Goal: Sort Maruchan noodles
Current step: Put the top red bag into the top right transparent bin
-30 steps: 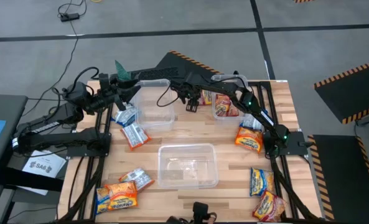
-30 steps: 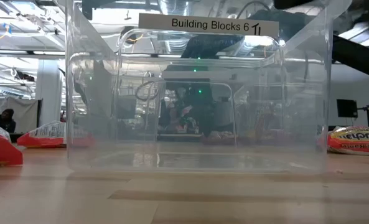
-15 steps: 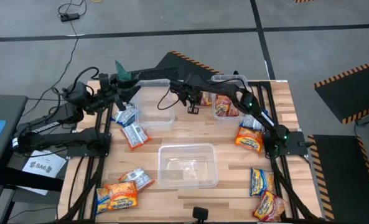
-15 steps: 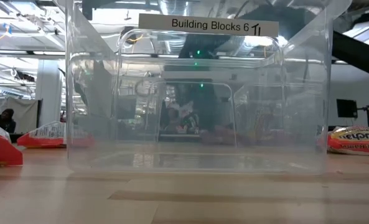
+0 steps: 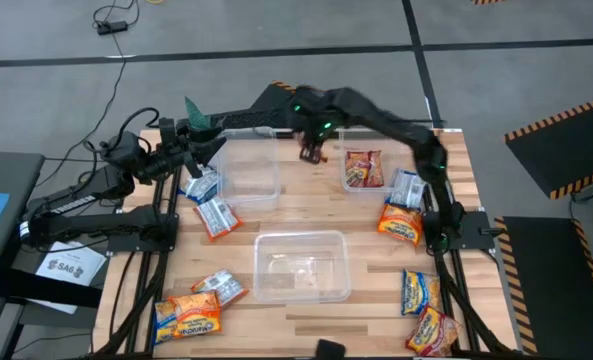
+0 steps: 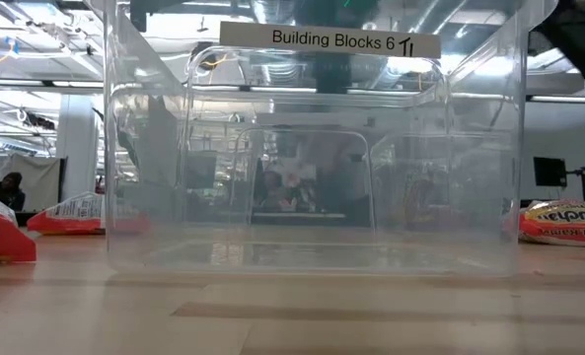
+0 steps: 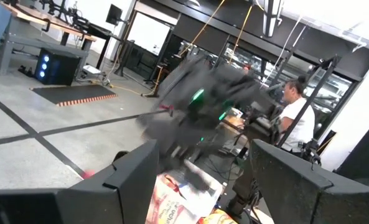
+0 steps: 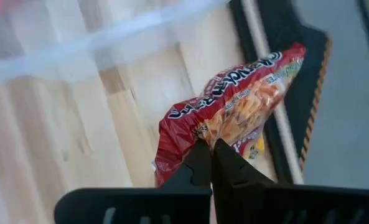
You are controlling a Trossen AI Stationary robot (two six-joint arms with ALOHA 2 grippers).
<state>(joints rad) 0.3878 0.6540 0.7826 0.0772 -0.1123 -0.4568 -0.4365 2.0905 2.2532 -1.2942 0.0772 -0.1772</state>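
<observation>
1. Nearest tub point(image 5: 301, 265) sits empty; packets point(image 5: 188, 314) lie loose around it on the table point(image 5: 306, 215).
2. Far right tub point(image 5: 362, 169) holds two packets; sorting looks barely begun.
3. Right gripper point(image 5: 311, 152) pinches a red packet point(image 8: 234, 115) aloft; left gripper point(image 5: 198, 140) waits, fingers parted, empty.

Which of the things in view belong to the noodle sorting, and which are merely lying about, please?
Job: red packet pinched in the right tool; blue-white packet; orange packet; clear tubs.
Lying about: green plant; paper sheet beside the table; floor cable. The left tool waits open at the table's back left.
</observation>
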